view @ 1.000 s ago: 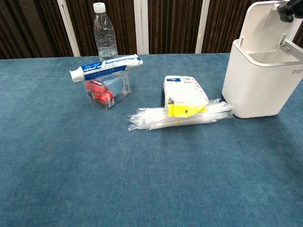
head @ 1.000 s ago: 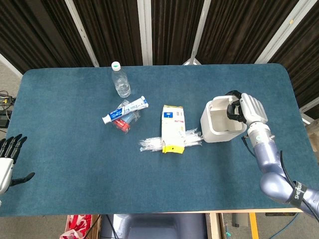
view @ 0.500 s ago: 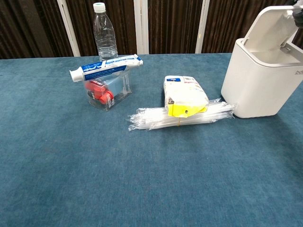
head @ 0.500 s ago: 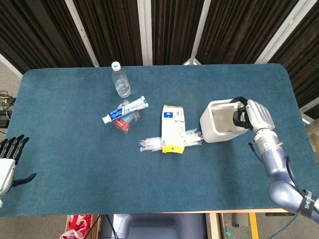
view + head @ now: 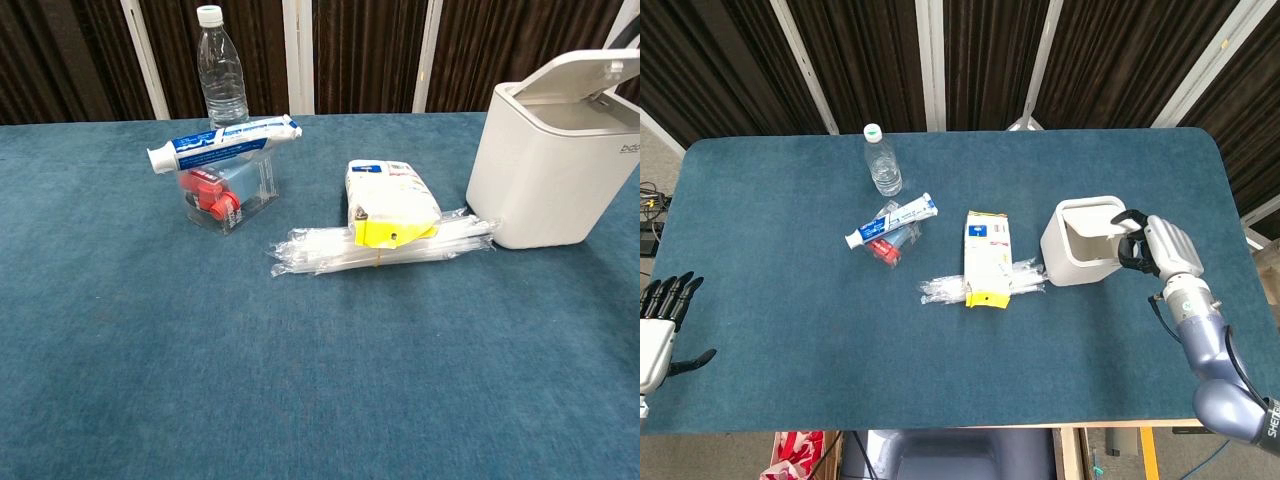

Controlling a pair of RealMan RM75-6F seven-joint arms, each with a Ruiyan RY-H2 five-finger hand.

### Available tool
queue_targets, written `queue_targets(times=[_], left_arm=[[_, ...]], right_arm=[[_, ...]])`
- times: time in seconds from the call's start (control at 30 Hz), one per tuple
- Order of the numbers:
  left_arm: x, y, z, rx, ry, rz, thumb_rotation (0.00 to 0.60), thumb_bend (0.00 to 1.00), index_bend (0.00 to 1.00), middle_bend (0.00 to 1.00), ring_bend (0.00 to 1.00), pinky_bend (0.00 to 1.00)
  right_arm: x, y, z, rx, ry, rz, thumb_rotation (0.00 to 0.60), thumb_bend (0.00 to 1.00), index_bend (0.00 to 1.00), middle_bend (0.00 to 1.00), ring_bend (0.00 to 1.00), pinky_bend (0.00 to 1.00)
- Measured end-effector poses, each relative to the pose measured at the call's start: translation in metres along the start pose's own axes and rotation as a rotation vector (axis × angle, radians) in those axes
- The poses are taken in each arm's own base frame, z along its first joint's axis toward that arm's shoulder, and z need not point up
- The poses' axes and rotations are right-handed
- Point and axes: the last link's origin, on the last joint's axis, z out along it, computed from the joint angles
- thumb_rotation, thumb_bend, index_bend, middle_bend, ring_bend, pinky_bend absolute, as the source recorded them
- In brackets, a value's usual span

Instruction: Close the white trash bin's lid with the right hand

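The lid (image 5: 585,72) of the white trash bin (image 5: 553,170) is still about half open, not yet seated: the chest view shows its front edge raised off the rim with a dark wedge of opening beneath. The bin stands at the right side of the blue surface (image 5: 790,300), well apart from the robot's left side.

Nearest the chest camera lies a bundle of clear plastic-wrapped straws (image 5: 380,245), its right end touching or just beside the bin's base, with a white and yellow packet (image 5: 392,203) resting on it. Further back stand a clear box (image 5: 225,192) with a toothpaste tube (image 5: 222,141) across its top, and beyond that a water bottle (image 5: 221,68).

Risk, as judged: the right robot hand (image 5: 1155,245) sits at the bin's right edge, so pressure applied off-centre or sideways could slide or tip the light bin toward the straws and leave the lid unlatched. Releasing before the lid seats could let it spring back.

Right robot hand: fingers curled together at the lid's rear right edge, apparently touching it; whether they grip or only press cannot be told. It clamps nothing else.

Left robot hand (image 5: 660,325): at the far left edge, off the surface, fingers spread apart, holding nothing.
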Motion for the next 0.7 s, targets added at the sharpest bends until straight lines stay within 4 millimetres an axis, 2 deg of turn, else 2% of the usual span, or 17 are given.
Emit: queue_targets(times=[0.47,0.7], left_arm=[[0.0,0.002,-0.002,-0.01,0.005,0.008,0.6,0.0,0.0,0.0,0.0,0.0],[0.001,0.002,-0.002,-0.012,0.01,0.013,0.6,0.0,0.0,0.0,0.0,0.0]], right_arm=[[-0.019,0.015,-0.014,0.002,-0.045,0.002,0.6,0.66,0.3,0.75,0.9,0.83],[-0.029,0.018,-0.017,0.006,-0.064,-0.004,0.6,0.66,0.26,0.75,0.9,0.83]])
